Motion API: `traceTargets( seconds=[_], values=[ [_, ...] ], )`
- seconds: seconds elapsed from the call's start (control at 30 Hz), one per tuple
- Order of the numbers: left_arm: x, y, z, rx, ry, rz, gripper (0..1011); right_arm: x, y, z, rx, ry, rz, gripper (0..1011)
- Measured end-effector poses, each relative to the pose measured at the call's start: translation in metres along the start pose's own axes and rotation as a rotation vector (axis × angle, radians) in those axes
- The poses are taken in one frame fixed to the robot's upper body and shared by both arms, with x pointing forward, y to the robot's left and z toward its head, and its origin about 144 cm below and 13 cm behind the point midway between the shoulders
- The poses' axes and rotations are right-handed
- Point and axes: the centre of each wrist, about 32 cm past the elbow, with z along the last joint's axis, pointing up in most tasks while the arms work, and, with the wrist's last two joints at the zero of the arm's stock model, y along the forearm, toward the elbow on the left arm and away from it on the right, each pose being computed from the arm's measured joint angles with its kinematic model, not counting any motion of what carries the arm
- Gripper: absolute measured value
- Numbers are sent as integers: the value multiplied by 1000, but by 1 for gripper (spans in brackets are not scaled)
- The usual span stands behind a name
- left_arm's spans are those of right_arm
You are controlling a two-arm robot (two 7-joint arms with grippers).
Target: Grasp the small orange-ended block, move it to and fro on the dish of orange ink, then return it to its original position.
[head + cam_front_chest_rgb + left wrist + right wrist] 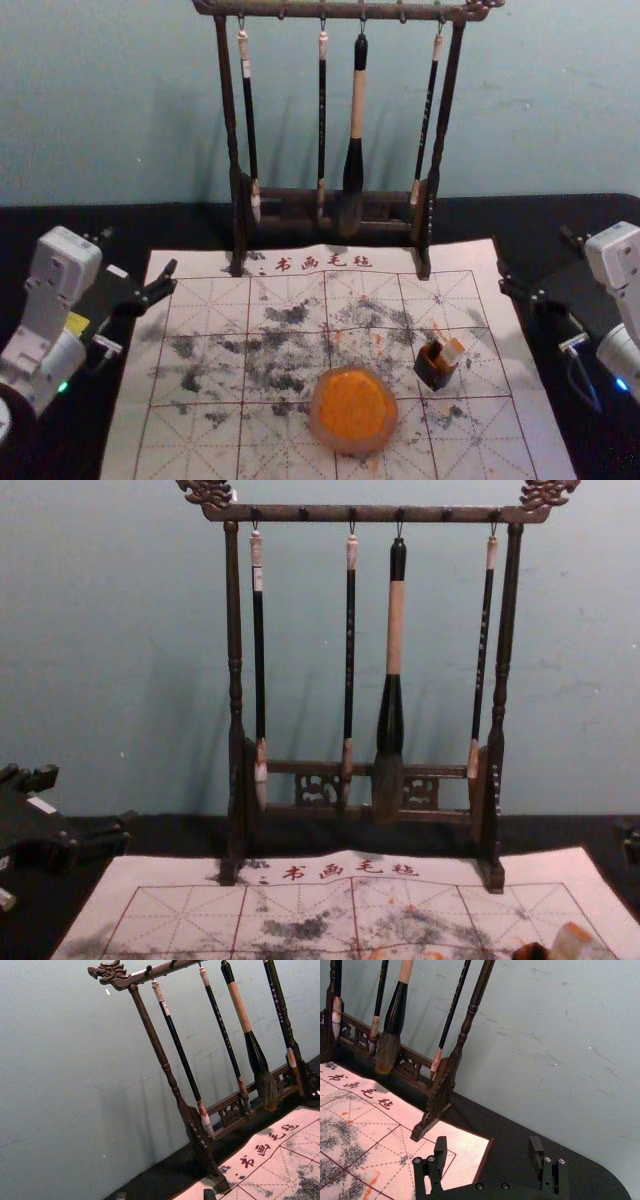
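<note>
At the mat's left edge, my left gripper is open; its tips stand apart in the left wrist view. Beyond the mat's right edge is my right gripper, also open, with nothing between its fingers in the right wrist view. A small pale block with an orange end leans in a dark little holder, right of centre on the mat; the chest view shows the block at lower right. Left of and nearer than the holder, the round dish of orange ink lies on the mat.
A dark wooden rack with several hanging brushes stands across the mat's far edge, close to the wall. The gridded writing mat with ink smudges lies on a black tabletop.
</note>
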Motion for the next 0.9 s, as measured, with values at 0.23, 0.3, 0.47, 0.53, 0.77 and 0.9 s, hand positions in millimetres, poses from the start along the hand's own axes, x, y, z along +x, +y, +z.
traceTargets(
  seconds=[0.23,0.3,0.47,0.53,0.77,0.9],
  values=[
    [0,0,0,0,0,0,1001,0,0,0,1,0,0,1003],
    [0,0,0,0,0,0,1001,0,0,0,1,0,0,1003],
    [0,0,0,0,0,0,1001,1,0,0,1,0,0,1003],
    [0,0,0,0,0,0,1001,1,0,0,1,0,0,1003],
    [0,0,0,0,0,0,1001,1,0,0,1,0,0,1003],
    [0,0,0,0,0,0,1001,1,0,0,1,0,0,1003]
  ],
)
